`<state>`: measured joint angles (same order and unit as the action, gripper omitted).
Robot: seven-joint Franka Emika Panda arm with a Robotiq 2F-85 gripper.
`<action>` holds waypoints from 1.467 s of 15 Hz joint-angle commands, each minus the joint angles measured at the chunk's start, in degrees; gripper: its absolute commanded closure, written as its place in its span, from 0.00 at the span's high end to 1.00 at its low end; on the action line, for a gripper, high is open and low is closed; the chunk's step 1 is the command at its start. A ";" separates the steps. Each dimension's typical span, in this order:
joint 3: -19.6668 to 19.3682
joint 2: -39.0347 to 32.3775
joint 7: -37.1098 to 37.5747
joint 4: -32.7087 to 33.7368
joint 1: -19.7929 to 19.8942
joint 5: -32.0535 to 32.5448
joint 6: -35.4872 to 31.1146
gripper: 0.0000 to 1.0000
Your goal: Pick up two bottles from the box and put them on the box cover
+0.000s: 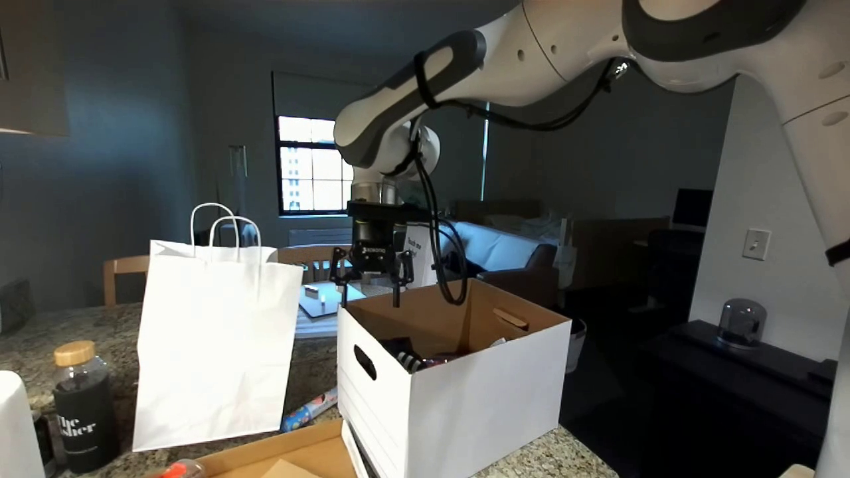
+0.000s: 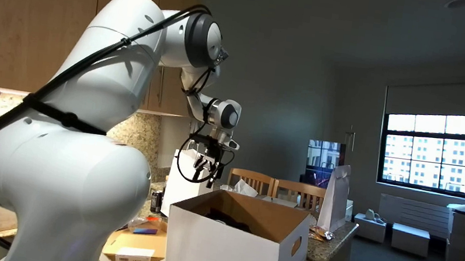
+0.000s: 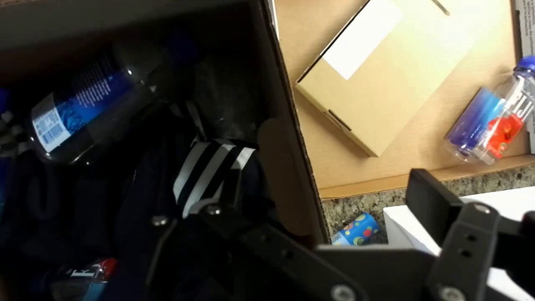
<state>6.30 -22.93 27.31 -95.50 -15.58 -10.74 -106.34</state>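
The large white cardboard carton (image 1: pixel 488 408) is standing on the speckled stone countertop (image 1: pixel 551 457), its brown inner walls showing and hand-holes opening through two sides. In the wrist view a clear plastic bottle (image 3: pixel 106 98) with a blue label and a white barcode patch is lying on its side in the carton's shadow; a second bottle (image 3: pixel 85 276), with red and light blue on it, is showing only partly among dark contents. A third bottle (image 3: pixel 499 119), blue-capped and red-marked, is lying on the box cover (image 3: pixel 422 165), near a flat cardboard box (image 3: pixel 388 79). The Robotiq gripper (image 1: pixel 370 297) is hovering at the carton's side towards the white paper shopping bag (image 1: pixel 219 345), its jaws released and standing wide apart. The carton's two bottles are lying lower than the fingertips, well apart from them.
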 commanded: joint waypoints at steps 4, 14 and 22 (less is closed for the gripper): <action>0.56 -0.21 0.24 0.44 -0.17 0.13 0.17 1.00; -1.39 -10.26 -0.81 9.71 -0.53 4.30 -0.64 1.00; -4.55 -14.46 1.48 17.78 0.92 5.65 5.72 1.00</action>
<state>3.14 -36.74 26.89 -81.41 -15.88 -5.97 -105.10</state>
